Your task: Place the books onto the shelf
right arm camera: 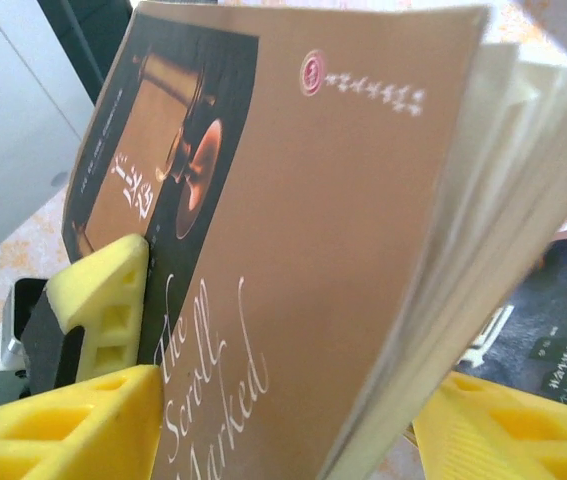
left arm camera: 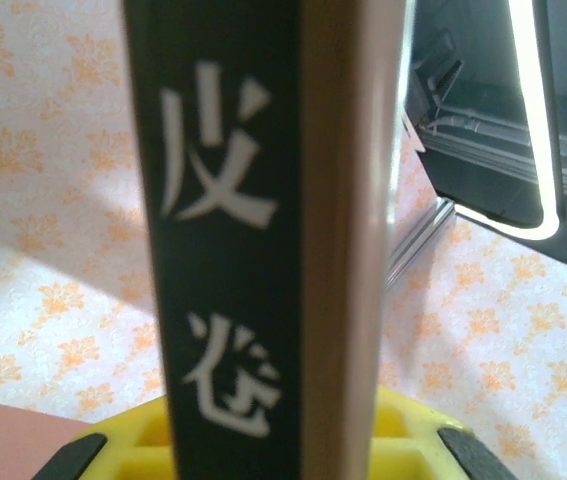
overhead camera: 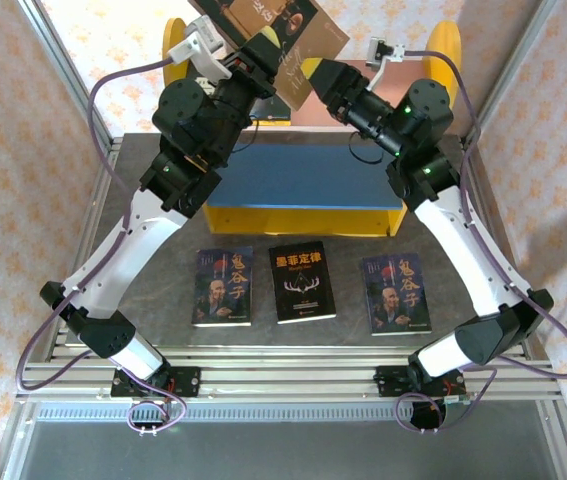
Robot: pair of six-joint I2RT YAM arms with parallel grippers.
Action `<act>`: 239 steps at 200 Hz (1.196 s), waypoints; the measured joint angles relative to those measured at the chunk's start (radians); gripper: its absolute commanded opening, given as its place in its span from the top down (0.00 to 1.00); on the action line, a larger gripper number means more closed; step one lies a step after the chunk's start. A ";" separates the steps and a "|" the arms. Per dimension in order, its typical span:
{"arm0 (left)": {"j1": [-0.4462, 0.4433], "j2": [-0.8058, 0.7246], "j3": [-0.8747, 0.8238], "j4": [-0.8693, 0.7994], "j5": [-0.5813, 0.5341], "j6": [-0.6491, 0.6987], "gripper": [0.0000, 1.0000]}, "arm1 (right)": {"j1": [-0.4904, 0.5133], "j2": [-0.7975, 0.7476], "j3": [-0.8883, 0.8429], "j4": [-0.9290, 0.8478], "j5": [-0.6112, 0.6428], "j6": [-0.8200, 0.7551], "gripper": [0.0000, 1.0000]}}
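Note:
A tan-brown book (overhead camera: 273, 25) with a dark spine (left arm camera: 228, 250) hangs tilted above the shelf (overhead camera: 303, 178), a small bookcase with yellow sides and a blue lower board. My left gripper (overhead camera: 275, 50) (left arm camera: 273, 440) is shut on this book near the spine. My right gripper (overhead camera: 308, 78) (right arm camera: 283, 425) straddles the book's lower edge; its left finger (right arm camera: 53, 420) lies against the cover (right arm camera: 343, 250), and a small gap shows at the page side. Three books lie flat on the table: a bearded-man cover (overhead camera: 223, 287), a black antlers cover (overhead camera: 302, 282), and a second bearded-man cover (overhead camera: 396, 293).
Another dark book cover (right arm camera: 553, 320) shows beneath the held book at the shelf's left. Metal frame posts (overhead camera: 88, 210) stand at the table's sides. Both arms reach above the shelf's upper part.

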 measured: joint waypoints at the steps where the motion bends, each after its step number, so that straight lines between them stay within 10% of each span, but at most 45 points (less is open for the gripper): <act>1: 0.000 0.000 0.000 0.001 0.000 -0.001 1.00 | 0.000 0.000 0.001 0.000 0.000 0.002 0.40; 102: 0.013 0.005 -0.013 0.067 -0.002 -0.037 1.00 | -0.001 0.016 0.039 0.021 0.003 0.033 0.87; 165: 0.014 0.004 -0.037 0.047 0.003 -0.015 0.52 | 0.000 0.016 0.040 0.008 -0.010 0.012 0.98; 239: 0.117 -0.056 -0.037 -0.249 0.145 -0.001 0.39 | -0.042 -0.010 0.037 -0.090 -0.072 -0.044 1.00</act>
